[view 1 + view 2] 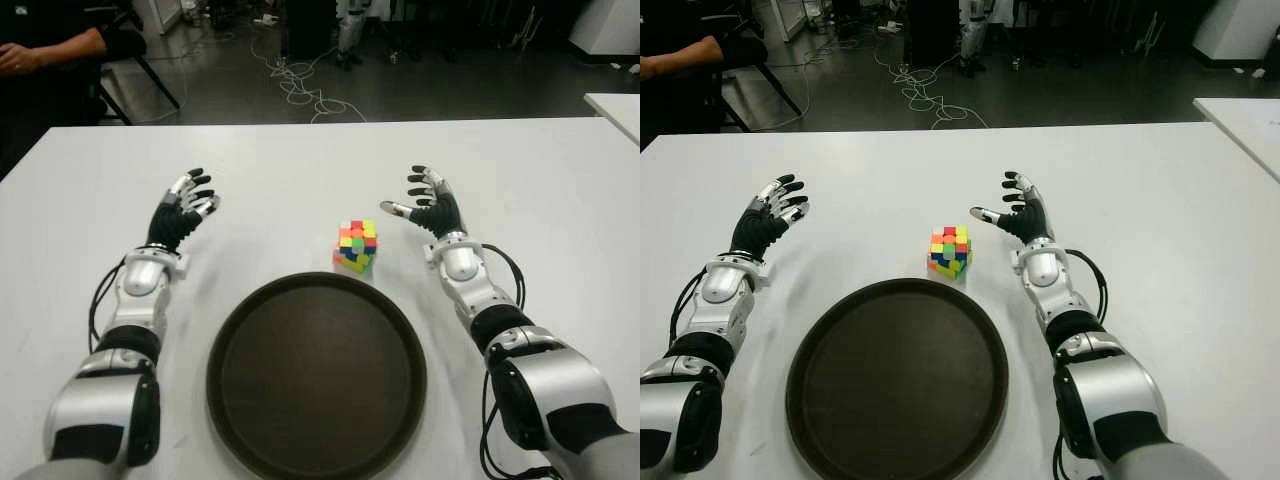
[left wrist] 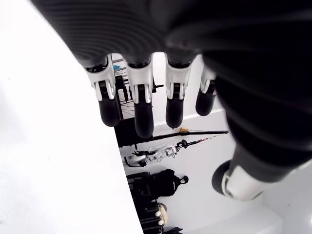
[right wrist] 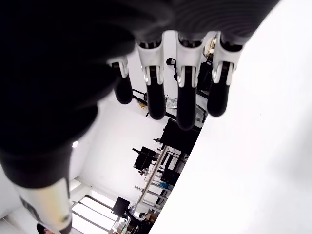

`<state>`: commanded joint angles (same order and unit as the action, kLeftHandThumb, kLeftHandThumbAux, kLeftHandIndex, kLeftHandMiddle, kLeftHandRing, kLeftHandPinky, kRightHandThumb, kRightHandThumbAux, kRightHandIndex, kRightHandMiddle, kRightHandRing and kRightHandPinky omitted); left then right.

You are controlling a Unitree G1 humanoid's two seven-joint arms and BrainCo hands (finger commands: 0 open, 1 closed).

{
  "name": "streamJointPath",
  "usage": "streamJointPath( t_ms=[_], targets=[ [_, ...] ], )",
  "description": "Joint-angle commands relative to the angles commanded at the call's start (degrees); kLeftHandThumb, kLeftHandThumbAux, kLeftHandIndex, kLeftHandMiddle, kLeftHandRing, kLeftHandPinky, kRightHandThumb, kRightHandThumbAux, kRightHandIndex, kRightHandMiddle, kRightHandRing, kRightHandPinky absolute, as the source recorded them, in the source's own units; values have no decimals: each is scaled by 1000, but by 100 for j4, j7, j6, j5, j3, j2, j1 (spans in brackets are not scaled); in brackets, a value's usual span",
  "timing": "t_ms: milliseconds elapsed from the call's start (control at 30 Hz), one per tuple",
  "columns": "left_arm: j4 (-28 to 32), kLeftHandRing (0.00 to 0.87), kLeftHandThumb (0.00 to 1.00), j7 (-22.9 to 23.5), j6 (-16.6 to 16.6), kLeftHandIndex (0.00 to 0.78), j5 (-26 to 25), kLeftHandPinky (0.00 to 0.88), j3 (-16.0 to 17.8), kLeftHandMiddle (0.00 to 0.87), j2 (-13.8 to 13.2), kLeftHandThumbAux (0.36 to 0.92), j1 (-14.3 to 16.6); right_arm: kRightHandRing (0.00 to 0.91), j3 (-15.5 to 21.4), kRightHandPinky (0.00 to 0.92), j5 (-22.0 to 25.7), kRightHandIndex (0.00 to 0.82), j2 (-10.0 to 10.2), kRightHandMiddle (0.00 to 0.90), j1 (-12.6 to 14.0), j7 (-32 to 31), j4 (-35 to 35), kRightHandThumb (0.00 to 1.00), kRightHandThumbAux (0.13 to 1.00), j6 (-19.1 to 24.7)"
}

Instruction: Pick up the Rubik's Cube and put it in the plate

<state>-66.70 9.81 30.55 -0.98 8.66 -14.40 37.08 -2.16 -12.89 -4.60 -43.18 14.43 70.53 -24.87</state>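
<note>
A scrambled Rubik's Cube [image 1: 356, 246] sits on the white table [image 1: 300, 160], just beyond the far rim of a large dark round plate [image 1: 316, 375]. The plate holds nothing. My right hand [image 1: 425, 203] hovers a little to the right of the cube, fingers spread and empty, thumb pointing toward the cube. My left hand [image 1: 186, 204] shows well to the left of the cube, fingers relaxed and empty. Both wrist views show straight fingers [image 3: 185, 97] with nothing between them.
A person's arm [image 1: 50, 48] shows at the far left beyond the table, by a chair. Cables lie on the floor [image 1: 300, 85] behind the table. A second white table corner [image 1: 615, 105] stands at the right.
</note>
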Motion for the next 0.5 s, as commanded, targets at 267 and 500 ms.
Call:
streamJointPath(
  t_ms=[267,500],
  targets=[
    [-11,159,188,-22,-4,86,18,162,-9,162,-5,680,-1,259,-25,270,-31,184,-7,241,0,25,-4,0,745,22],
    [-6,153,180,-25,7,82,27,148,-14,158,-16,673,-8,274,-11,302,-12,188,12,245,0,28,-19,4,763,28]
  ],
)
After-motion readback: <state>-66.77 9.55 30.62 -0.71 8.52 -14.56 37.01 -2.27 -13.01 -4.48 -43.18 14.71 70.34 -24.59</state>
